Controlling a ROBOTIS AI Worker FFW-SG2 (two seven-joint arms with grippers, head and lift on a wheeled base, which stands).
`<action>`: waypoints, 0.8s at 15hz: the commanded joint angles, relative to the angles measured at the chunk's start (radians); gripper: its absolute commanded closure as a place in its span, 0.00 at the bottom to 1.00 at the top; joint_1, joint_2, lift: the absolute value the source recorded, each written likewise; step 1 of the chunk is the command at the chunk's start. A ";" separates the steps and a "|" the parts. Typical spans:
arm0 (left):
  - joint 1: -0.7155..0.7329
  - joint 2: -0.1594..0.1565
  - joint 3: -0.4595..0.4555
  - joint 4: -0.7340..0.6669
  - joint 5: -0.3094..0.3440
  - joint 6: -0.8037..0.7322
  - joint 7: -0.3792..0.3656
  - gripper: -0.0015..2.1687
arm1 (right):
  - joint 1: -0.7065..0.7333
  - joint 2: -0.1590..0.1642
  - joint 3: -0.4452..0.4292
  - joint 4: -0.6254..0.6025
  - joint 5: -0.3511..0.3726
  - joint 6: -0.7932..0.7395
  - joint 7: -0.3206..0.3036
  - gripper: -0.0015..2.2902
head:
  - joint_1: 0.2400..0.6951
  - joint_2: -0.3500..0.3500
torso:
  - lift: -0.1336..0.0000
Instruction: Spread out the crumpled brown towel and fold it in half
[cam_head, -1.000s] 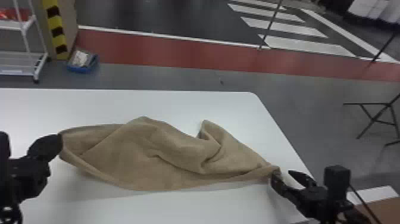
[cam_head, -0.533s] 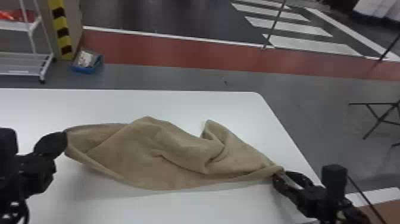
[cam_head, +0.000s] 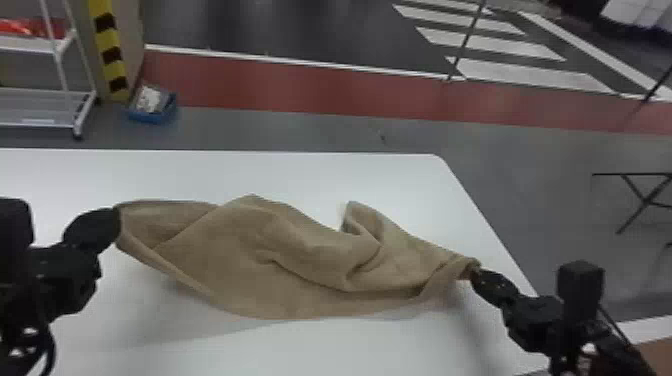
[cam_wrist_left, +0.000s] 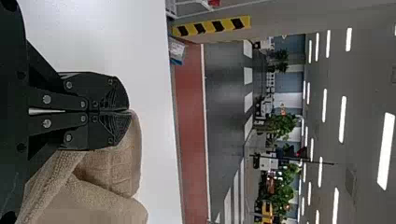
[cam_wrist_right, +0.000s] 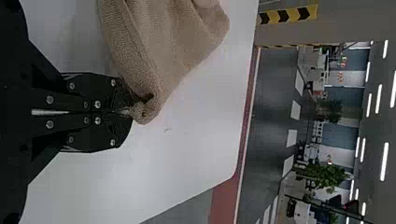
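**Brown towel (cam_head: 220, 260) is spanning the white counter (cam_head: 325, 345), held at both ends**

The left pincer (cam_head: 118, 225) is clamping one end of the towel, and the right pincer (cam_head: 473, 274) is clamping the opposite end. Between them the cloth is lying rumpled over the counter, still far from flat in shape. Its near edge is curving in a shallow bow from one grip to the other, while soft folds are crossing its middle. Toward the right, a small peak is standing up beside a dip in the far edge.

In the left wrist view, the left pincer (cam_wrist_left: 130, 111) is keeping its fingers together on the cloth, and a broad fold is bulging beside the tips. In the right wrist view, the right pincer (cam_wrist_right: 131, 112) is pinching a narrow, bunched bit of cloth at its very tips.

Past the counter, a blue bin (cam_head: 150, 117) is sitting on the floor near a yellow-and-black striped post (cam_head: 111, 55). A white rack (cam_head: 62, 75) is standing just left of them.
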 joint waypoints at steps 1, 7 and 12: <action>0.015 0.003 0.002 -0.112 -0.014 0.062 0.018 0.62 | 0.008 -0.004 -0.009 -0.104 0.006 0.054 0.000 0.73 | 1.00 0.11 | 0.04; 0.066 0.037 0.088 -0.349 -0.023 0.222 0.078 0.62 | -0.002 -0.057 -0.085 -0.238 0.014 0.130 0.025 0.72 | 1.00 0.14 | 0.04; 0.114 0.063 0.189 -0.544 -0.032 0.544 0.089 0.62 | 0.021 -0.062 -0.179 -0.351 -0.040 0.127 0.051 0.72 | 1.00 0.15 | 0.04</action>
